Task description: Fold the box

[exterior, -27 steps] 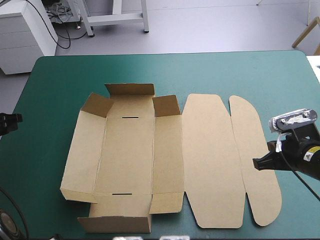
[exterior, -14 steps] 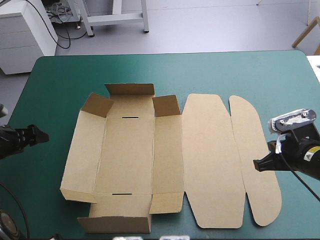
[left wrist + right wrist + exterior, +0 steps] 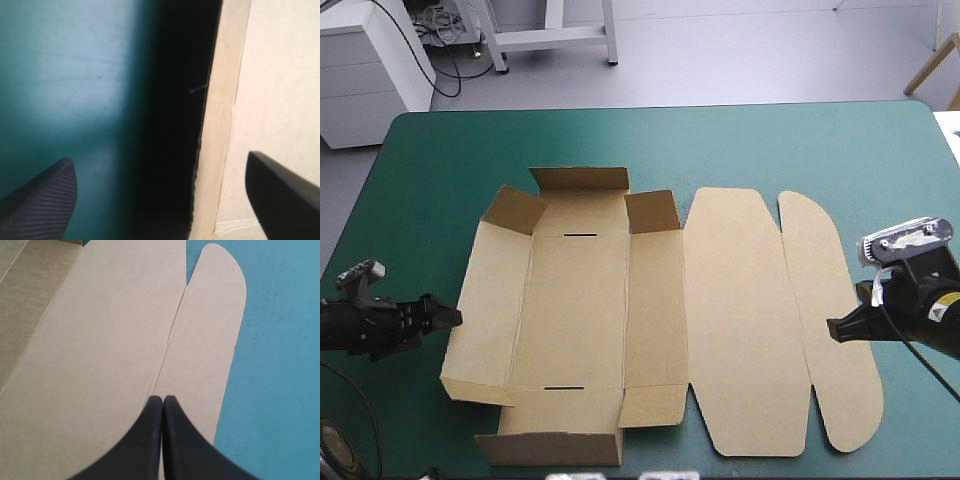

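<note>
Taking the far edge of the worktop [image 3: 770,140] as 12 o'clock, the box [image 3: 575,300] lies mid-worktop, part-formed. Its long wall [image 3: 485,300] at 9 o'clock is tipped up a little and the end flaps [image 3: 582,180] at 12 and 6 o'clock are partly raised. The lid [image 3: 735,320] and its rounded flap [image 3: 830,250] lie flat toward 3 o'clock.

The left end effector [image 3: 450,318] sits low at the box's 8 o'clock, just beside the wall's outer edge. Its wrist view shows the fingers spread wide, the board's edge and its dark shadow in the gap between them, gripping nothing. I read this as lining up to straddle the edge so the wall can be pinched or pushed upright, which looks like the next fold. The view is too close to tell whether a fingertip touches the board.

The right end effector [image 3: 832,328] is at 4 o'clock, empty, its fingers pressed together into one point above the crease where flap meets lid. Closed like that it could serve as a blunt presser. It is probably just waiting above the flat half while the left side is worked.

The task looks early: no wall is tucked and the floor slots [image 3: 582,236] are empty.
</note>
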You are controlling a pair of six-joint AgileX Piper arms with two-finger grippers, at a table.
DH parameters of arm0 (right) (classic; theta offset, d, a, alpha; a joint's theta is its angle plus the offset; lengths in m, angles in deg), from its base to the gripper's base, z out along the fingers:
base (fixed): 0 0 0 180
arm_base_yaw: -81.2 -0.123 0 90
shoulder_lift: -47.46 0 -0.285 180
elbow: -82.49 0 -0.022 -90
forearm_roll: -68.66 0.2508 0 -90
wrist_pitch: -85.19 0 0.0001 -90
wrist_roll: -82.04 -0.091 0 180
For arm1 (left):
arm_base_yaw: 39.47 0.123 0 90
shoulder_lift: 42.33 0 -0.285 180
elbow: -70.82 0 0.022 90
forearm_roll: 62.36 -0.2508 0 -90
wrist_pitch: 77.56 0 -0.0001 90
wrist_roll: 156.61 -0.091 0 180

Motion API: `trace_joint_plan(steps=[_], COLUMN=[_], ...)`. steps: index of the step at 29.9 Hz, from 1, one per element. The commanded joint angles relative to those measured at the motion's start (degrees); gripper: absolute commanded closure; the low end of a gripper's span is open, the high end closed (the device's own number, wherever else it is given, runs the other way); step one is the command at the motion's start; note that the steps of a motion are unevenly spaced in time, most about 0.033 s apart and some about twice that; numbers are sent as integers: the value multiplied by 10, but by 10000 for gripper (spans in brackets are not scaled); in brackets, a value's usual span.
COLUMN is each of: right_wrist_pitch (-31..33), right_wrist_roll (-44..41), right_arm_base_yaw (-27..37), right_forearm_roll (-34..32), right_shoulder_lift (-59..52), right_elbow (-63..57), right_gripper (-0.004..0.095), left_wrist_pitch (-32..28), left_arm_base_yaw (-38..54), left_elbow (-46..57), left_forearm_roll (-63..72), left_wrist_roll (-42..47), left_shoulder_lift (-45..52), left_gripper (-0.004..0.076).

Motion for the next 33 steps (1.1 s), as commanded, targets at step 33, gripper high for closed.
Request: trace_joint_plan(steps=[33], right_wrist_pitch=[-27], right_wrist_roll=[5], right_arm_base_yaw=[4], right_forearm_roll=[2], right_shoulder_lift=[-4], right_elbow=[12], right_gripper=[927], left_wrist_pitch=[-24], left_arm_base_yaw=[-184], left_elbow=[15], left_forearm_roll=[43], left_wrist_roll=[-22], left_shoulder_lift=[-90], left_gripper=[187])
